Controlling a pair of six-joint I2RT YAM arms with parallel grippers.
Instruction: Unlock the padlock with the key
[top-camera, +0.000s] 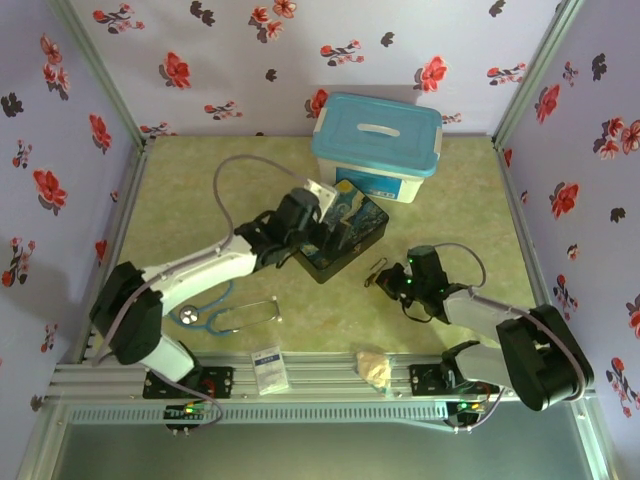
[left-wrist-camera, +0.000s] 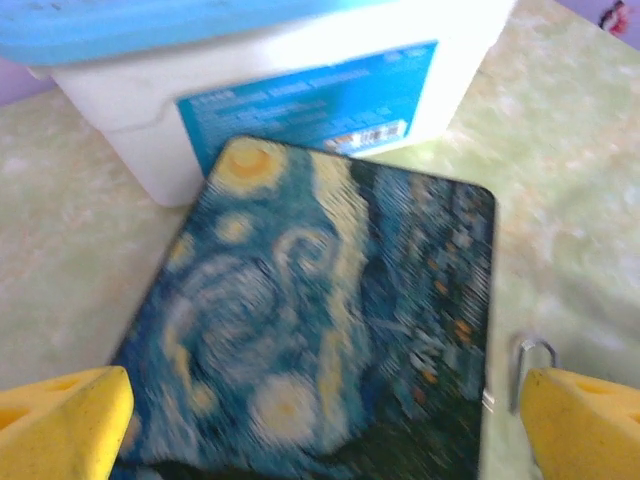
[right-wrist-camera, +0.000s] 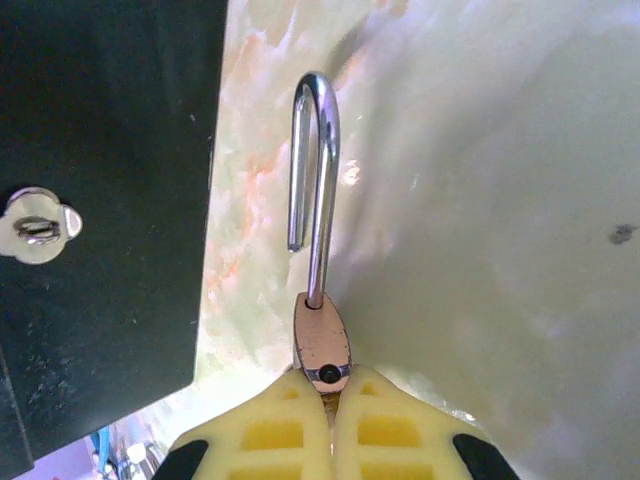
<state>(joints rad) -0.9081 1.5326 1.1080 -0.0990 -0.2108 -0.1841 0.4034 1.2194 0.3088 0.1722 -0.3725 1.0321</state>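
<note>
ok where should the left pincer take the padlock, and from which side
By the silver shackle: the padlock body is pinched in the shut right pincer, so only that loop sticks out free. Probably come from above, on the side away from the dark tin lying close beside it.

**Robot manipulation test cell in a laboratory setting (not a domestic room).** The work surface is a pale green marbled tabletop. It is enclosed on three sides by lilac walls printed with red and black flowers. These walls meet at bare aluminium corner posts. A slotted aluminium rail runs along the near edge. The left arm and the right arm are bolted to it side by side, with their cables exposed. Unrelated props share the table: a white plastic tub with a blue lid, a tin painted with a starry night sky, and a stethoscope.
</note>
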